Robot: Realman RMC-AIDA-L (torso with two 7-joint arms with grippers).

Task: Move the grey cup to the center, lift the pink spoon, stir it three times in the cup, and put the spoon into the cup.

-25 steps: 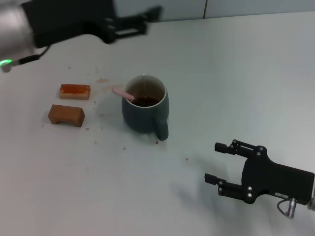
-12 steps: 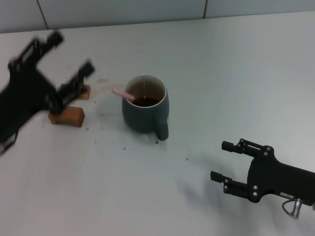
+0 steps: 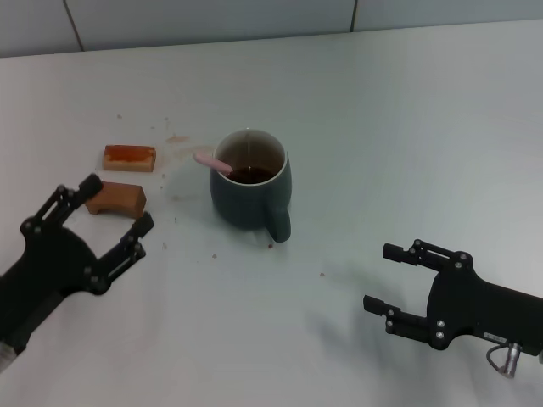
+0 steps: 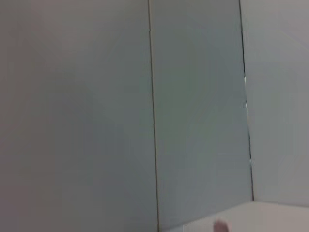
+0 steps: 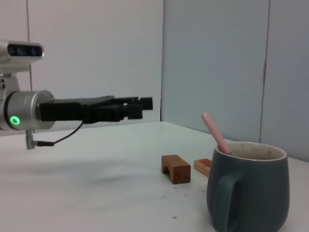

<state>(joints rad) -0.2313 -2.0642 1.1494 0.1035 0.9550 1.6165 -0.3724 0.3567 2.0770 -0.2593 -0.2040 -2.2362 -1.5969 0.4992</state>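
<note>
— Where does the dark grey-teal ceramic mug with the cream inside point(image 3: 251, 180) stand?
— Mid-table on the white tabletop point(image 3: 407, 119), upright, handle turned toward the robot. Brown liquid inside, brown streaks on the inner wall. Seen from the side in the right wrist view point(image 5: 248, 186).

— And the slim spoon with the pale pink handle point(image 3: 212, 162)?
— In the mug, bowl end down in the liquid and hidden, handle leaning on the rim and sticking out over the mug's left side. Same lean visible in the right wrist view point(image 5: 215, 131).

— Left of the mug?
— Two brown rectangular blocks: an orange-topped flat one point(image 3: 129, 157) farther back, a notched wooden one point(image 3: 115, 198) nearer. A few brown crumbs and a smear between them and the mug.

— The black left gripper point(image 3: 106, 214)?
— Left and nearer than the mug, just in front of the notched block, fingers spread wide, holding nothing. A green light on its wrist in the right wrist view point(image 5: 145, 103).

— The black right gripper point(image 3: 379, 279)?
— Right and nearer than the mug, well apart from it, fingers parted, nothing between them.

— Any lettering or labels?
— None readable on anything.
</note>
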